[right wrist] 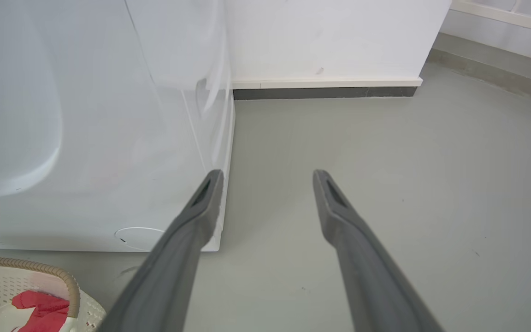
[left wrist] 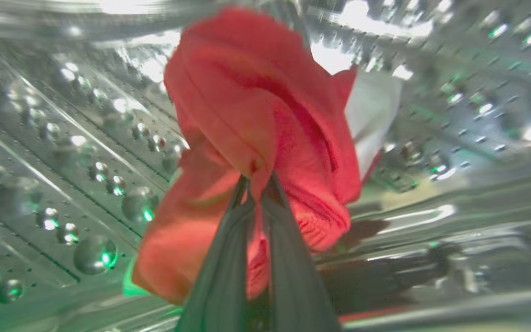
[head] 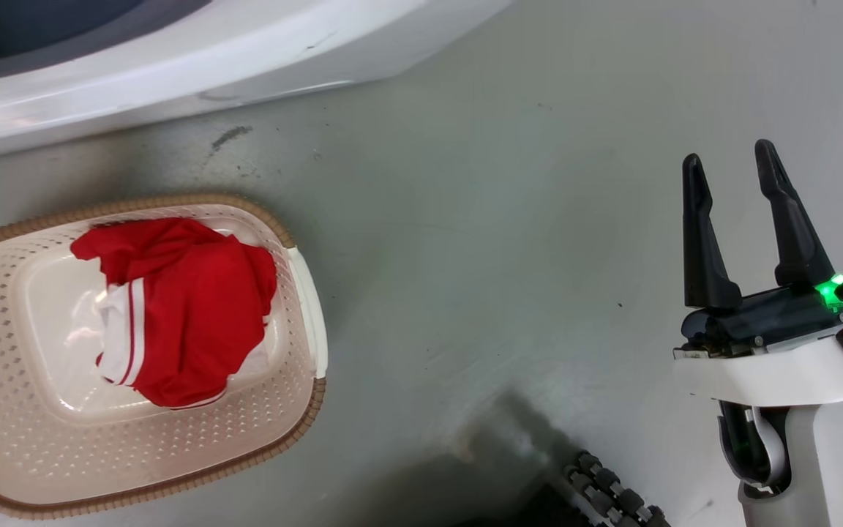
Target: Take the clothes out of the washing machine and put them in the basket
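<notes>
Our left fingers [left wrist: 242,207] are clamped on a fold of a red garment [left wrist: 256,106] inside the drum [left wrist: 62,152] of the machine [head: 173,66]. Our right fingers [head: 696,219] stand apart, empty, off the machine's front corner. The basket [head: 173,199] sits on the floor [head: 465,256] just before the machine, one red piece [head: 195,307] in it; so, we judge, the red garment must come out and down.
</notes>
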Controlling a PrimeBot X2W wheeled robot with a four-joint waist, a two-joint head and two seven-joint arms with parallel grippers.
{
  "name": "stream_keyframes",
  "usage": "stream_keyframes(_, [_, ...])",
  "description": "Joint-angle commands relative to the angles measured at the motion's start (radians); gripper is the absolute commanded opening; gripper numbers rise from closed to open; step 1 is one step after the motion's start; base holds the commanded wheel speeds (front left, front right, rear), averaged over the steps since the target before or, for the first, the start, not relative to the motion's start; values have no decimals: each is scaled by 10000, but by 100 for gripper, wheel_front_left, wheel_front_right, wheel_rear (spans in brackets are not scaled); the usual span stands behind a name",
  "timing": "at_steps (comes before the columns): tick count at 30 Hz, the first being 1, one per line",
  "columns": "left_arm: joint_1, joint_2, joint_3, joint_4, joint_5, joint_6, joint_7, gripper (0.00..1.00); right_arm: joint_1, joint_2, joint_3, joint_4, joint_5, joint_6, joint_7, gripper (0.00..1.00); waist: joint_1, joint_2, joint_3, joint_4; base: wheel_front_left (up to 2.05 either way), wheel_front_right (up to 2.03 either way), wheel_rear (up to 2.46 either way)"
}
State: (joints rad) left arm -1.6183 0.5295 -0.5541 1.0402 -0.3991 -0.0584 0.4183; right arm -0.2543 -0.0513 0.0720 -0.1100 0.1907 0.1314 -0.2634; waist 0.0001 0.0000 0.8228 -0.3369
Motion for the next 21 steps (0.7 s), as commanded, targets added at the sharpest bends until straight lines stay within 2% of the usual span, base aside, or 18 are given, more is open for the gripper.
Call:
stream_keyframes(1, [191, -73, -39, -110, -53, -82, -258, 0, 36, 20, -46, 31, -123, -12, -20, 100, -1, 0, -241, 179, 0, 0, 0])
stream_keyframes(8, [729, -370, -12, -252, -386, -330, -1178, 0, 118, 20, -182, 110, -397, -14, -20, 100, -1, 0, -850, 642, 0, 0, 0])
stream_keyframes(21, [2997, -1438, -9, -135, -1387, -663, -3661, 0, 630, 15, -362, 361, -1085, -12, -20, 100, -1, 0, -2620, 1801, 0, 0, 0])
